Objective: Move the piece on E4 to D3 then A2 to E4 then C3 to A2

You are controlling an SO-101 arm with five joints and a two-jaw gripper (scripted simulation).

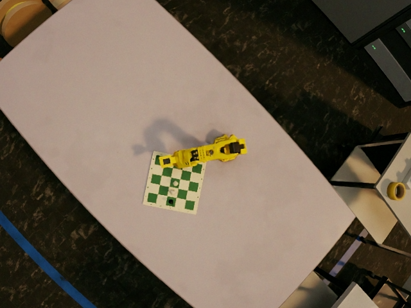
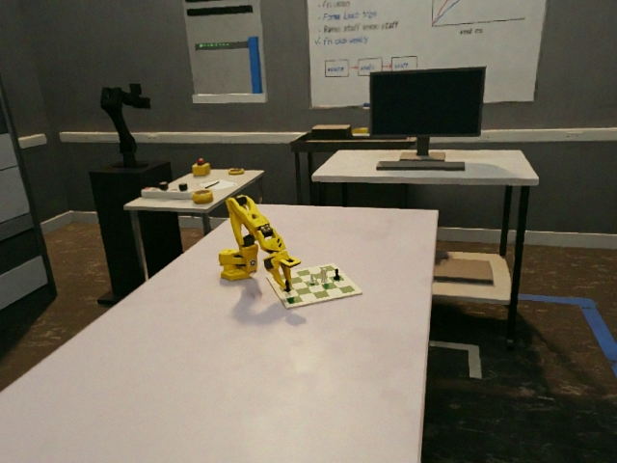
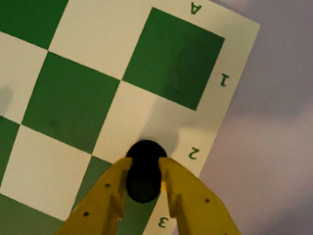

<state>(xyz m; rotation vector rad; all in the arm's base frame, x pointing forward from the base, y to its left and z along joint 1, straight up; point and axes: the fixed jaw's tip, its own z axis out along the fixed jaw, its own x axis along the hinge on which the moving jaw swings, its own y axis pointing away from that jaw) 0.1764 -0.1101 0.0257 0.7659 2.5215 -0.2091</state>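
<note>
My gripper (image 3: 147, 164) (image 2: 286, 283) is shut on a black piece (image 3: 144, 188) (image 2: 286, 287) over A2. The piece is upright and seems a little raised; any gap below it is too small to judge. On the board (image 1: 144, 201) (image 2: 356, 293), a white piece (image 1: 175, 183) (image 2: 312, 280) stands upright on C3. A taller white piece (image 1: 171, 191) (image 2: 324, 274) stands upright on D3. Another black piece (image 1: 170, 201) (image 2: 335, 274) stands on E3. E4 (image 1: 180, 203) is empty. In the top view the arm hides the held piece.
The arm (image 1: 192, 156) (image 2: 261, 231) reaches over the board's A edge from its base (image 1: 230, 147) (image 2: 236, 263). The table (image 1: 99, 83) (image 2: 299, 398) extends around the board. A monitor (image 2: 427, 101) and a side table (image 2: 233, 186) stand beyond it.
</note>
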